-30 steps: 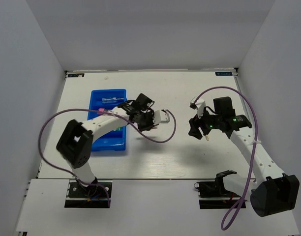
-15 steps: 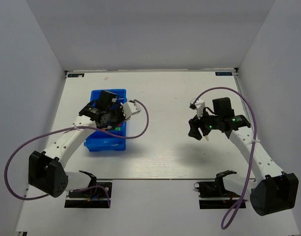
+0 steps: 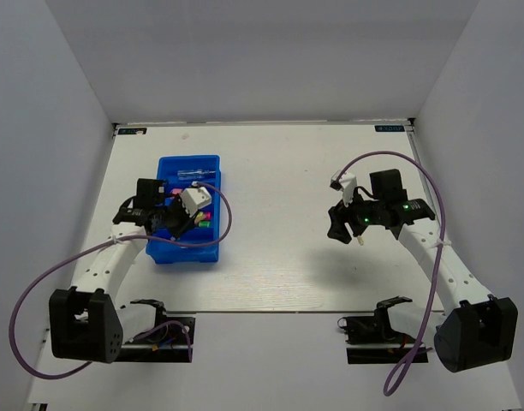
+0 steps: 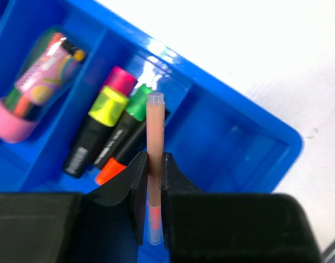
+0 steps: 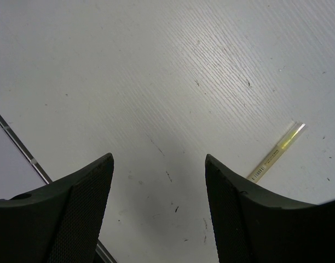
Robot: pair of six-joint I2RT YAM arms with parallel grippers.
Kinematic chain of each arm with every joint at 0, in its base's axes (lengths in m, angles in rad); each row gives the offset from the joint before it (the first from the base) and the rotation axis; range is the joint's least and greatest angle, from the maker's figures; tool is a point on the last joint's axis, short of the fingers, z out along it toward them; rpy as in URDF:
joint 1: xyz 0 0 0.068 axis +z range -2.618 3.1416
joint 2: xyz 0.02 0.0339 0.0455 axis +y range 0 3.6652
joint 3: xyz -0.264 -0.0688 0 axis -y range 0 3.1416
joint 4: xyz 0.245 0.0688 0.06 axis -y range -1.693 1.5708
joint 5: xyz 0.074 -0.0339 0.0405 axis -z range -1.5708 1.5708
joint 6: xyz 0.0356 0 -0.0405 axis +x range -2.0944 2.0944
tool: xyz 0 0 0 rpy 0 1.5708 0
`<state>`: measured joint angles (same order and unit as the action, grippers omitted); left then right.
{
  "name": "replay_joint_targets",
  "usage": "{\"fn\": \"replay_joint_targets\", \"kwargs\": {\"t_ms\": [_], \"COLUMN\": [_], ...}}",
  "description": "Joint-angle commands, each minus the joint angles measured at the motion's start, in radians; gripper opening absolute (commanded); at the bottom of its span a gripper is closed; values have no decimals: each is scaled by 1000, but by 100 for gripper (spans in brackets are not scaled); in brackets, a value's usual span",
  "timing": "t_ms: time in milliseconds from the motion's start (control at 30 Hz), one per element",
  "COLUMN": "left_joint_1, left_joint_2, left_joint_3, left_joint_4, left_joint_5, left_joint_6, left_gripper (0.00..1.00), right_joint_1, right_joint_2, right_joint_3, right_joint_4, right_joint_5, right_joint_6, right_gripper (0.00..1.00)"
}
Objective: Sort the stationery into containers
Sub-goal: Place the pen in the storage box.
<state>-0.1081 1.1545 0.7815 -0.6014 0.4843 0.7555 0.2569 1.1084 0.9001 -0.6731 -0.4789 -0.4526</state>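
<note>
My left gripper (image 4: 151, 164) is shut on a thin pink stick (image 4: 155, 131) and holds it above the blue tray (image 4: 255, 159), over the compartment with highlighters (image 4: 110, 137) capped pink, yellow and green. A pink-capped patterned tube (image 4: 33, 87) lies in a further compartment. From above, the left gripper (image 3: 172, 218) hangs over the tray (image 3: 187, 253). My right gripper (image 5: 159, 164) is open and empty above the bare table. A pale-yellow stick (image 5: 277, 150) lies on the table just right of its fingers; it also shows from above (image 3: 362, 239).
A clear-blue tube (image 3: 196, 174) lies in the tray's far compartment. White walls stand close on the left, right and back. The table's near edge strip (image 5: 17, 148) shows in the right wrist view.
My left arm has swung left from the table's middle to over the blue tray, carrying the pink stick. The right arm has not moved.
</note>
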Motion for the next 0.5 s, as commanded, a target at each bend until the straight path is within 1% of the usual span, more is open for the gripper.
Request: {"fn": "replay_joint_targets", "kwargs": {"t_ms": [0,33,67,167,200,300,333,367,433,467], "left_joint_1": [4,2,2,5,4,5,7,7,13,15], "left_joint_2": [17,27,33,47,42,30,25,22,4,-2], "left_joint_3": [-4,11,25,36,35,21,18,7,-16,-19], "left_joint_4": [-1,-8,-15,-35,-38,-26,-18,-6,24,32], "left_joint_5": [97,96,94,97,94,76,74,60,59,57], "left_joint_6": [22,22,16,18,22,16,16,8,-7,-10], "left_gripper": [4,9,10,21,31,41,54,59,64,64], "right_joint_1": [-10,-7,-13,-15,-19,-19,-22,-19,-25,-25], "right_joint_2": [5,7,10,14,19,25,25,24,27,28], "right_joint_3": [0,2,2,2,2,5,5,5,3,5], "right_joint_4": [9,9,9,4,3,0,0,0,-2,-3], "right_joint_5": [-23,-23,-23,-24,-21,-26,-26,-29,-30,-27], "right_joint_6": [5,3,3,2,0,0,2,0,2,2], "right_gripper": [70,70,70,70,70,70,70,70,70,70]}}
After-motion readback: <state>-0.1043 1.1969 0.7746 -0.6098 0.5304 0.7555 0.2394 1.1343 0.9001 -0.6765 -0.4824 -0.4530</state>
